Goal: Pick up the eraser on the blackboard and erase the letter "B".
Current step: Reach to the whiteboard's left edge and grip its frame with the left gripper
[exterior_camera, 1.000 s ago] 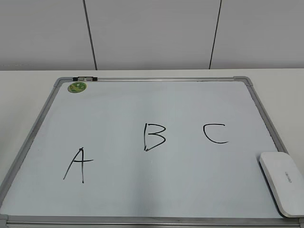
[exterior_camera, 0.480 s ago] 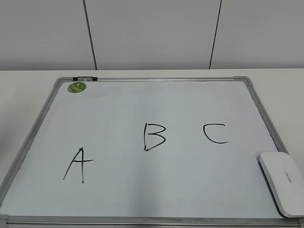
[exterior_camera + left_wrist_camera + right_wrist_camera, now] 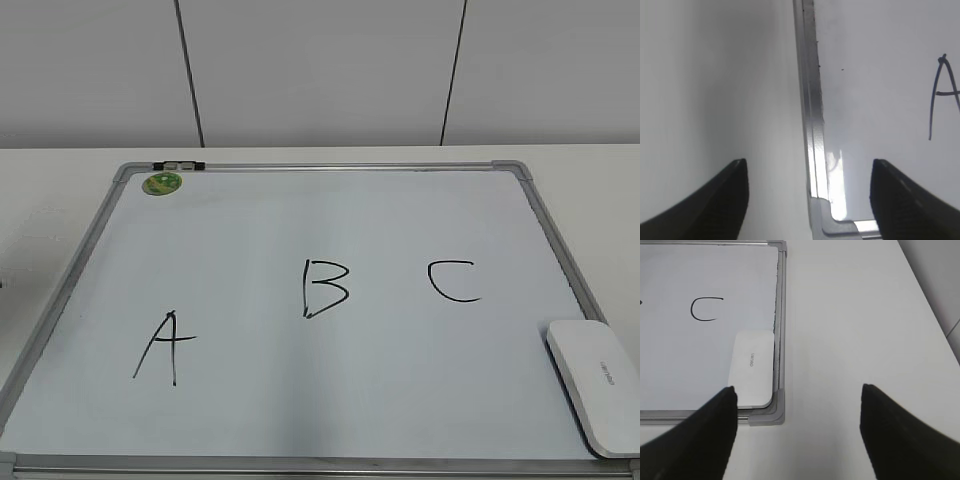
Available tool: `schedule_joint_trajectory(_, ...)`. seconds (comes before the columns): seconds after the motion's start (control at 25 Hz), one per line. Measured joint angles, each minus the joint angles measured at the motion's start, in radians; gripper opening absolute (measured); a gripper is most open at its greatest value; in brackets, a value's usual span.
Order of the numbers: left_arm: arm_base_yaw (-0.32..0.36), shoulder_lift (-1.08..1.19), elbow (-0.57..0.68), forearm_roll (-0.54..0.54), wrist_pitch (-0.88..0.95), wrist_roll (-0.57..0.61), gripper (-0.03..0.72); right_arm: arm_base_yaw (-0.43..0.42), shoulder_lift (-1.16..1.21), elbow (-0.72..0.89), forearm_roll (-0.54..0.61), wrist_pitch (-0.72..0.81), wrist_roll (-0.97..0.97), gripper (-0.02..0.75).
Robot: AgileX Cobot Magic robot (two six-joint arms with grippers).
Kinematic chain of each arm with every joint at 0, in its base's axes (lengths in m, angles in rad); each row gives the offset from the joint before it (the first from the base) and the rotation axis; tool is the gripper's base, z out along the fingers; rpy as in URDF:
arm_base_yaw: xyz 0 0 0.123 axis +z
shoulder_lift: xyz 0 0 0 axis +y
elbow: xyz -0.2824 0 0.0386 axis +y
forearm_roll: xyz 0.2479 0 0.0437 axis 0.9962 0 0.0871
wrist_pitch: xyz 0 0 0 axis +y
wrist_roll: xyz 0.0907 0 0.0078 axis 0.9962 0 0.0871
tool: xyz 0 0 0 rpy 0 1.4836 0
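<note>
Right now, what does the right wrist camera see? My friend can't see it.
A white rounded plastic eraser lies in the near right corner of a white silver-framed board, just below a black handwritten letter C. The open right gripper hovers beside that corner.

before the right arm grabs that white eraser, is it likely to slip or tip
The eraser looks like a stiff, smooth plastic shell, so the end effector's pads may slip on its rounded edges. It lies flat and low on the blackboard, so tipping or rolling seems unlikely. It sits close against the frame, so a push could jam it there.
</note>
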Motion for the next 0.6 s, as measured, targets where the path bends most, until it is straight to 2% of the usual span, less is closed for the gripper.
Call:
schedule_joint_trajectory(0.32,0.0,0.152,-0.033,0.002,-0.053,0.0,0.526,0.0,0.0,0.0,0.0,0.0,0.0,0.587)
schedule_joint_trajectory(0.6,0.0,0.283,-0.171,0.005,-0.049,0.0,0.524,0.0,0.0,0.0,0.0,0.0,0.0,0.587)
